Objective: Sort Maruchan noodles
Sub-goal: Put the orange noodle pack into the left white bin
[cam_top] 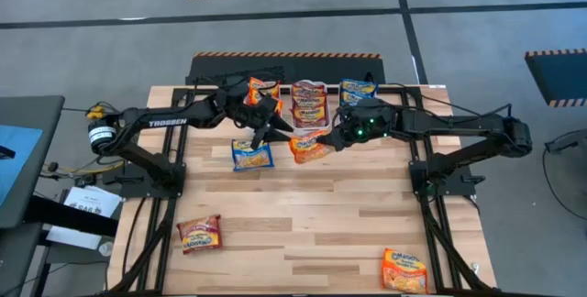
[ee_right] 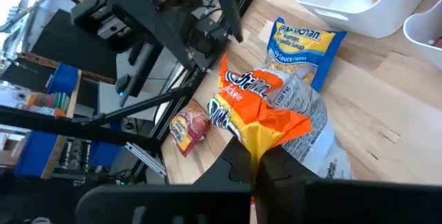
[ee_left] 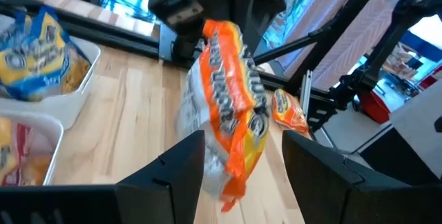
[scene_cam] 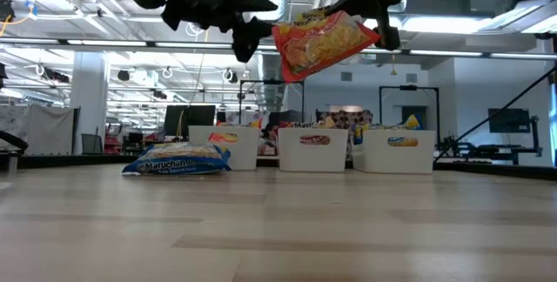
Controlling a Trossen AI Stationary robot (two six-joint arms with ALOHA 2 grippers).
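Observation:
An orange Maruchan noodle packet [scene_cam: 324, 43] hangs high over the middle of the table, between my two grippers. My right gripper [ee_right: 259, 156] is shut on it and comes in from the table's right [cam_top: 332, 139]. My left gripper [ee_left: 242, 141] is open, with a finger on each side of the packet's other end [ee_left: 231, 162]. I cannot tell whether those fingers touch it. A blue packet [cam_top: 251, 156] lies flat on the table under my left gripper. A dark red packet [cam_top: 198, 235] and another orange packet [cam_top: 404, 270] lie near the front edge. My right gripper pinches the orange packet's crimped end [ee_right: 268, 135] between its two fingers. They come from the table's right, slanting a little downward. The packet is lifted clear of the table and tilted, its right corner [scene_cam: 370, 31] at the fingers and the rest sloping down to the left.
Three white bins stand in a row at the far edge: the left [cam_top: 261, 91] holds orange packets, the middle [cam_top: 309, 104] dark red, the right [cam_top: 358, 89] blue. Bare wood spreads across the table's middle and front, between the two near packets.

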